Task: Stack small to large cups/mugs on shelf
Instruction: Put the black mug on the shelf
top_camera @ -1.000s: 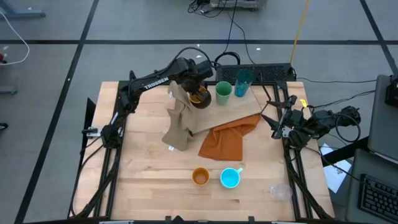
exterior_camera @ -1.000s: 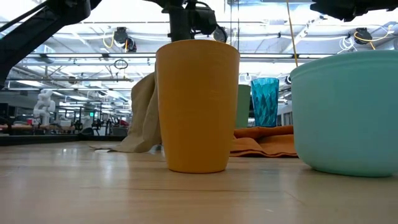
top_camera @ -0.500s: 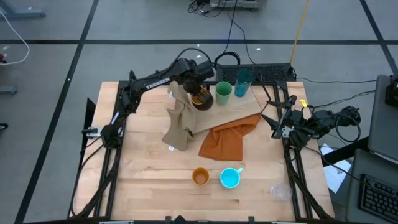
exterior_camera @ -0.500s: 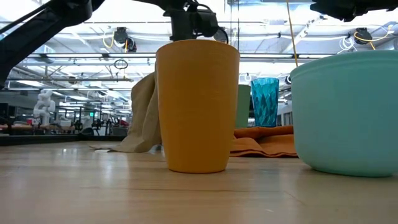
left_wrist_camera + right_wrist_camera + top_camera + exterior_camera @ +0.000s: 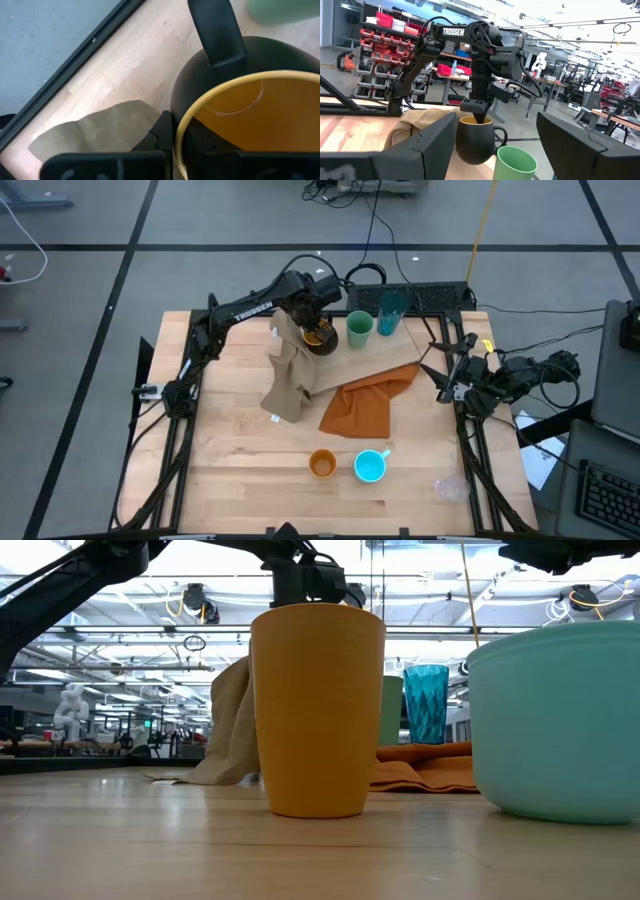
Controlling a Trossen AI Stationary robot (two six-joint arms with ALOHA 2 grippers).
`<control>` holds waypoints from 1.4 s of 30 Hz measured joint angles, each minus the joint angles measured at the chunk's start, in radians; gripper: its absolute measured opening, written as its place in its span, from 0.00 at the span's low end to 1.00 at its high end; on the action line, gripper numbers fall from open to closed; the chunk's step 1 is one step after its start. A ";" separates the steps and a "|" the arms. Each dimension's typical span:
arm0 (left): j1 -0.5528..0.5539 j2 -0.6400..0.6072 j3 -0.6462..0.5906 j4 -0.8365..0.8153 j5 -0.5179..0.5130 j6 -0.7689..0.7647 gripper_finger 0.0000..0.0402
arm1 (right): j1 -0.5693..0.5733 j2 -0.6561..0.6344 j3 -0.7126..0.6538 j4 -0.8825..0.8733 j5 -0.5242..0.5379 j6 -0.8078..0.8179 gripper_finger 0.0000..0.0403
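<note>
Far across the surface [image 5: 230, 450], left gripper [image 5: 316, 330] pinched shut on mug [image 5: 322, 338] rim; thin grip could slip, knocking green cup [image 5: 359, 330]; right gripper [image 5: 443, 370] idle, open

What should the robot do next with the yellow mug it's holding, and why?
Probably open up and lift away. The left gripper is shut on the rim of the yellow mug, which seems to sit on the shelf beside the light green cup.
</note>
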 joint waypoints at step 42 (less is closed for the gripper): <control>0.015 0.045 0.000 0.001 0.026 0.055 0.03 | 0.000 0.000 0.000 -0.037 0.000 0.001 0.66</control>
